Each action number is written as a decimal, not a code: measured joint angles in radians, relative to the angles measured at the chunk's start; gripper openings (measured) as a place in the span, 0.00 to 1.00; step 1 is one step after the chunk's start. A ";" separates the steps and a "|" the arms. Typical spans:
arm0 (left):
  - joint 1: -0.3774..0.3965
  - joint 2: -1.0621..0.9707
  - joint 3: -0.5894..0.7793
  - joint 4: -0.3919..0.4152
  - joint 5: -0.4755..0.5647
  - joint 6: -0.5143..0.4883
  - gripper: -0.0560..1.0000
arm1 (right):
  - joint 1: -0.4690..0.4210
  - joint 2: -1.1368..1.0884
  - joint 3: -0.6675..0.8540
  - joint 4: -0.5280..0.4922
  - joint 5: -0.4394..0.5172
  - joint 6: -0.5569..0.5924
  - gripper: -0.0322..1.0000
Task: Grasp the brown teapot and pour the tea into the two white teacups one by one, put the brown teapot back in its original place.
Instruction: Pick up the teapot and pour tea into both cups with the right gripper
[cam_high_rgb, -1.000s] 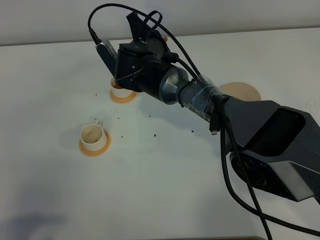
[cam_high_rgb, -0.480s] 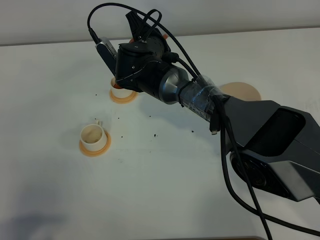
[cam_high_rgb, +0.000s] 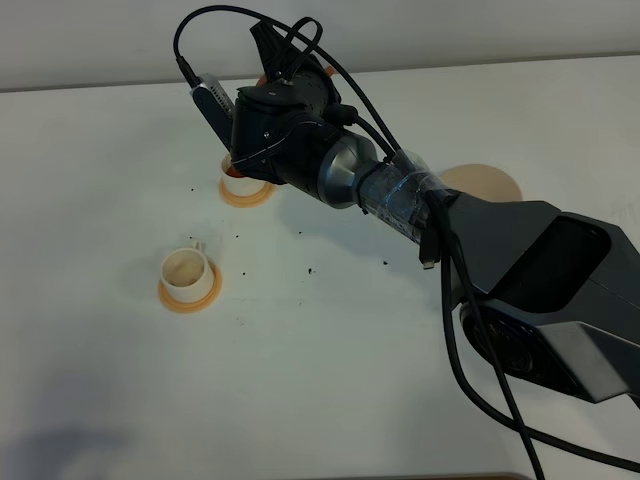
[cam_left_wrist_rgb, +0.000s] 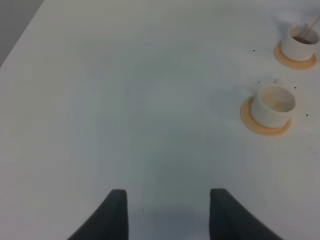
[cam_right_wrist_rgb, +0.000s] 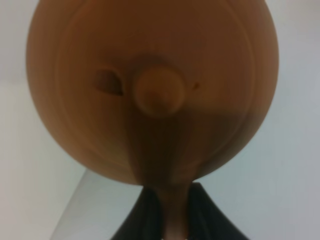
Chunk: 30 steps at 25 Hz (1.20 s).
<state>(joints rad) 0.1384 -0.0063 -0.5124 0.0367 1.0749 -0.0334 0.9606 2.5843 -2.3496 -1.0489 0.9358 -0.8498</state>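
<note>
The brown teapot (cam_right_wrist_rgb: 152, 90) is held up over the far cup (cam_high_rgb: 238, 183) and seems tipped, its handle pinched in the right claw (cam_right_wrist_rgb: 172, 215). A thin stream (cam_left_wrist_rgb: 309, 26) is seen going into that cup, so the pour into it is judged to be under way. The near cup (cam_high_rgb: 187, 272) looks empty. Next, the teapot needs to be set level and carried over it without spilling. The left claw (cam_left_wrist_rgb: 167, 212) is spread wide above the desk (cam_high_rgb: 330, 360).

Nearer teacup (cam_high_rgb: 187, 270) on its saucer (cam_high_rgb: 190, 299), left of centre; farther teacup (cam_high_rgb: 238, 184) above it, partly under the arm (cam_high_rgb: 385, 192); disc (cam_high_rgb: 492, 180) centre right, behind the arm
</note>
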 joint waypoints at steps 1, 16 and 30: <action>0.000 0.000 0.000 0.000 0.000 0.000 0.41 | 0.000 0.000 0.000 -0.004 0.000 0.000 0.12; 0.000 0.000 0.000 0.000 0.000 0.000 0.41 | 0.000 0.000 0.000 -0.015 -0.004 0.000 0.12; 0.000 0.000 0.000 0.000 0.000 0.000 0.41 | 0.000 0.000 0.000 -0.019 0.000 -0.001 0.12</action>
<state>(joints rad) 0.1384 -0.0063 -0.5124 0.0367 1.0749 -0.0334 0.9606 2.5843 -2.3496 -1.0681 0.9363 -0.8509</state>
